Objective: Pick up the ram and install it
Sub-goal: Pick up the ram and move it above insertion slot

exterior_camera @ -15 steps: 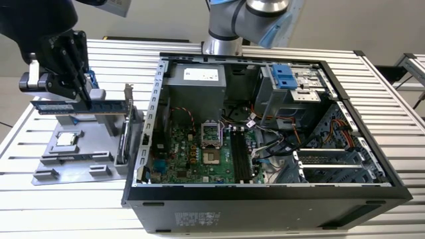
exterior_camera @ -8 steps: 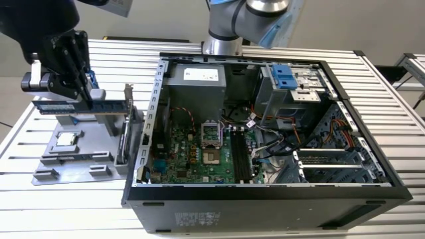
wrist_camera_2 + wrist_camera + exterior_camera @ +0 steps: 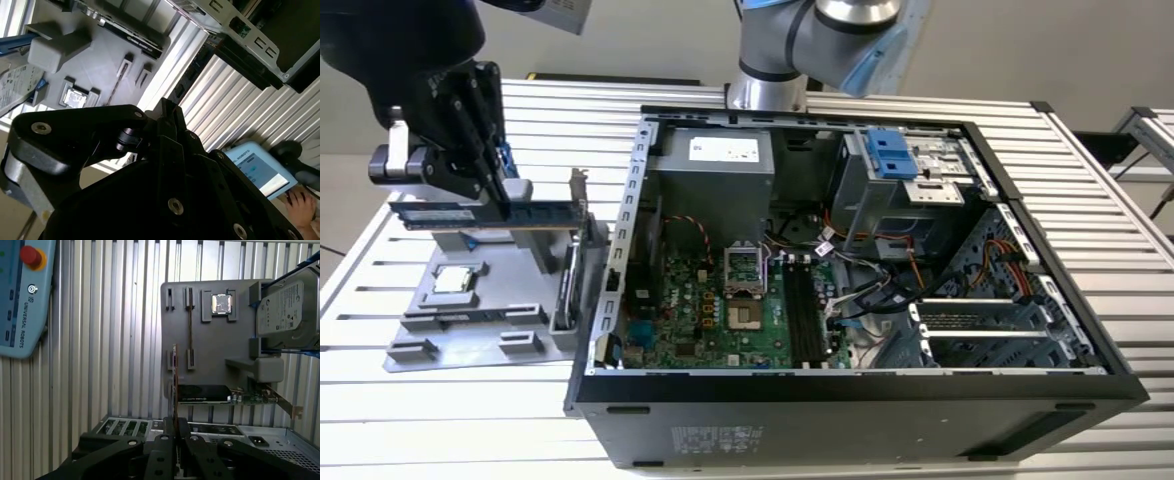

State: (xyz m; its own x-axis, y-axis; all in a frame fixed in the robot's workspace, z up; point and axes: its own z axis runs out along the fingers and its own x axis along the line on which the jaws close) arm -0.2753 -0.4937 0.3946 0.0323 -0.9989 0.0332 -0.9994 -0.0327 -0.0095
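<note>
In the first wrist view the ram (image 3: 174, 385) appears edge-on as a thin dark stick. It rises from between my gripper's (image 3: 174, 429) black fingers, which are shut on its middle. It hangs over the grey parts tray (image 3: 215, 365), beside the tray's long narrow groove (image 3: 190, 325). In the exterior view my gripper (image 3: 496, 188) is above the tray (image 3: 467, 320), on the exterior view's left of the open computer case (image 3: 854, 385). The black memory slots (image 3: 803, 315) lie on the green motherboard inside the case.
On the tray sit a silver hard drive in a blue frame (image 3: 287, 305), a processor chip (image 3: 222, 303) and an expansion card with a metal bracket (image 3: 205, 393). A teach pendant (image 3: 20, 300) lies on the slatted table, with a person's hand (image 3: 300, 205) by it.
</note>
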